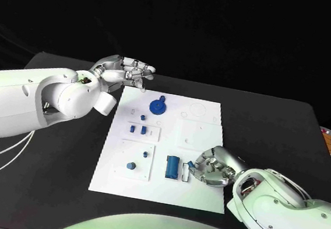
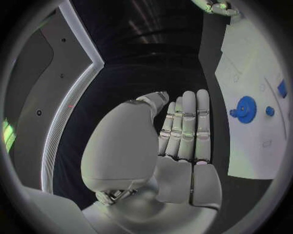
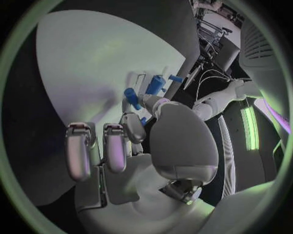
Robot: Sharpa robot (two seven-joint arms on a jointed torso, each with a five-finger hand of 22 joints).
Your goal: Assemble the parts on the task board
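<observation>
One blue part (image 1: pixel 172 166) just beside right hand (image 1: pixel 213 166).

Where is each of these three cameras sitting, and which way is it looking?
Head view: from the robot's head, down at the black table and the white task board; both white arms and silver hands show.
Left wrist view: behind the left hand, its fingers straight, facing the board's edge.
Right wrist view: behind the right hand, facing the board from close by.
Shared: the round blue disc-shaped part shows in the head and left wrist views.
</observation>
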